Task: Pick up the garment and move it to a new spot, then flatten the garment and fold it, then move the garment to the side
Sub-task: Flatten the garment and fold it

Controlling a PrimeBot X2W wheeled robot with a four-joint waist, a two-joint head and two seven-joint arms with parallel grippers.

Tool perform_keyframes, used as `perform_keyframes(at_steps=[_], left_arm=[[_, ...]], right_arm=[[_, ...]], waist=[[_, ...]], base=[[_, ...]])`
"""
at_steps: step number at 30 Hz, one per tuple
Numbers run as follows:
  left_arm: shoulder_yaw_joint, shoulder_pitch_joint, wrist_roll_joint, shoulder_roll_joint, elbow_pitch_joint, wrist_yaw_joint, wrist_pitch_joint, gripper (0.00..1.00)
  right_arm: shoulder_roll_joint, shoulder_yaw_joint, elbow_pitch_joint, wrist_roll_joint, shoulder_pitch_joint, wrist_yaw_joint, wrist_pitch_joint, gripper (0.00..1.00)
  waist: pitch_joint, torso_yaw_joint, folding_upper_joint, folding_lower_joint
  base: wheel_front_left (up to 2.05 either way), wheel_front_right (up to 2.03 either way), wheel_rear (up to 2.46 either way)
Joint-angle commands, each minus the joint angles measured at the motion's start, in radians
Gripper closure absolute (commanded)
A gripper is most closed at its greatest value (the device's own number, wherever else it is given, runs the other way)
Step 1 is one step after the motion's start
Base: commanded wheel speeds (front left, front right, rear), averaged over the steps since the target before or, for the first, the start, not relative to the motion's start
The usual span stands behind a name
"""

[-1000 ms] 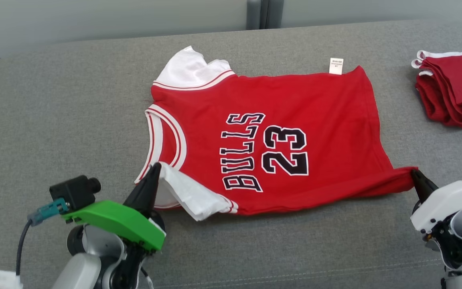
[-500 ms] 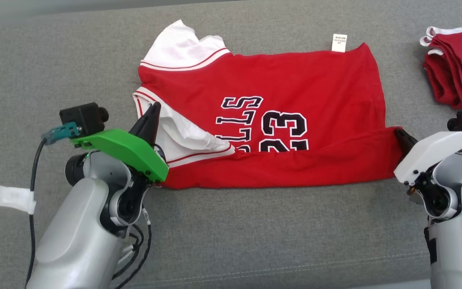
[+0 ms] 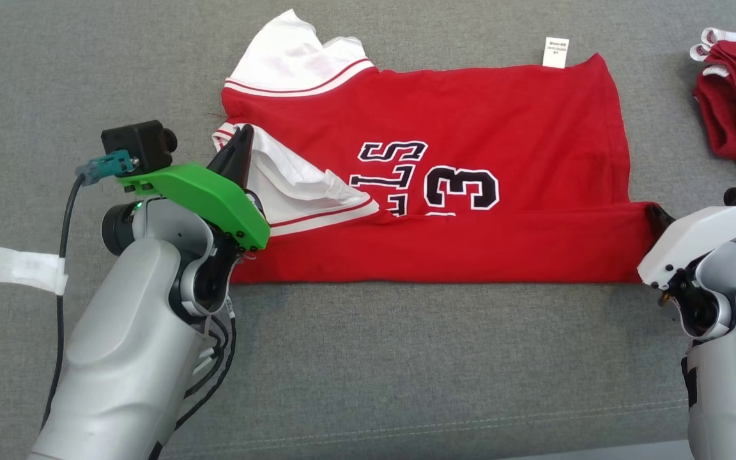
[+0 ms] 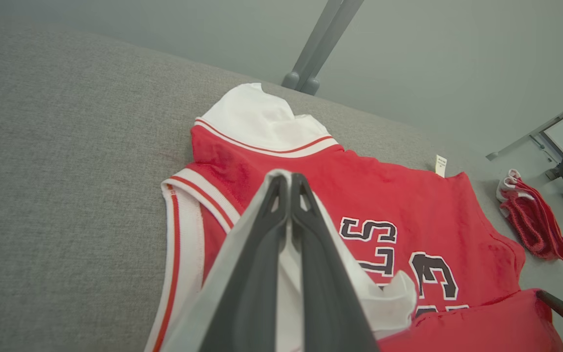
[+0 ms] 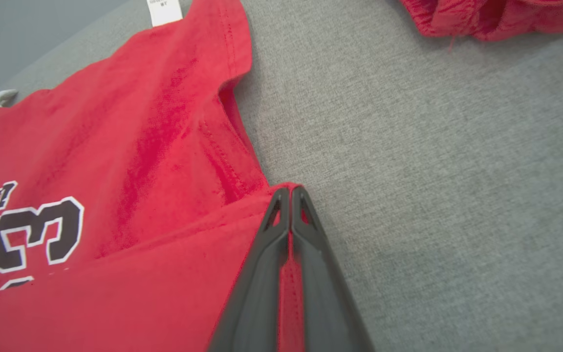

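Lying on a grey cushion (image 3: 406, 358), a red jersey (image 3: 483, 102) has its near edge folded up over the lettering. The left gripper (image 3: 242, 137) pinches its white sleeve corner; the right gripper (image 3: 652, 212) pinches its red hem corner.

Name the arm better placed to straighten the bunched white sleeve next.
Left, probably. The left gripper is shut on that white sleeve at the collar end of the jersey; the right gripper pinches the red hem corner at the opposite end.
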State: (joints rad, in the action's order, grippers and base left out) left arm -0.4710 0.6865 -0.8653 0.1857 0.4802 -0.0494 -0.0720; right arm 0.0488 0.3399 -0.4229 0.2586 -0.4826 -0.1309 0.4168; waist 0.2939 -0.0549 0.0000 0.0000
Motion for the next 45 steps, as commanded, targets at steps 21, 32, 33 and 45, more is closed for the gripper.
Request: perform_keyframes(at_steps=[21, 32, 33, 45], left_arm=[[-0.065, 0.007, 0.119, 0.031, 0.155, -0.012, 0.138, 0.0], [-0.114, -0.211, 0.155, 0.092, 0.037, -0.079, 0.153, 0.0], [-0.121, -0.225, 0.168, 0.099, 0.024, -0.093, 0.154, 0.0], [-0.158, -0.28, 0.192, 0.093, 0.009, -0.156, 0.126, 0.0]], right_arm=[[0.004, 0.059, -0.061, -0.03, -0.005, 0.0, -0.125, 0.0], [0.003, 0.077, 0.145, 0.014, 0.199, 0.0, -0.044, 0.0], [0.003, 0.073, 0.153, 0.02, 0.218, 0.0, -0.04, 0.0], [0.003, 0.016, 0.067, 0.011, 0.229, 0.0, -0.067, 0.0]], waist=[[-0.052, 0.016, 0.0, 0.0], [-0.1, 0.025, 0.0, 0.0], [-0.102, 0.025, 0.0, 0.0], [-0.119, 0.029, 0.0, 0.0]], base=[[0.0, 0.0, 0.0], [0.0, 0.0, 0.0], [0.0, 0.0, 0.0], [0.0, 0.0, 0.0]])
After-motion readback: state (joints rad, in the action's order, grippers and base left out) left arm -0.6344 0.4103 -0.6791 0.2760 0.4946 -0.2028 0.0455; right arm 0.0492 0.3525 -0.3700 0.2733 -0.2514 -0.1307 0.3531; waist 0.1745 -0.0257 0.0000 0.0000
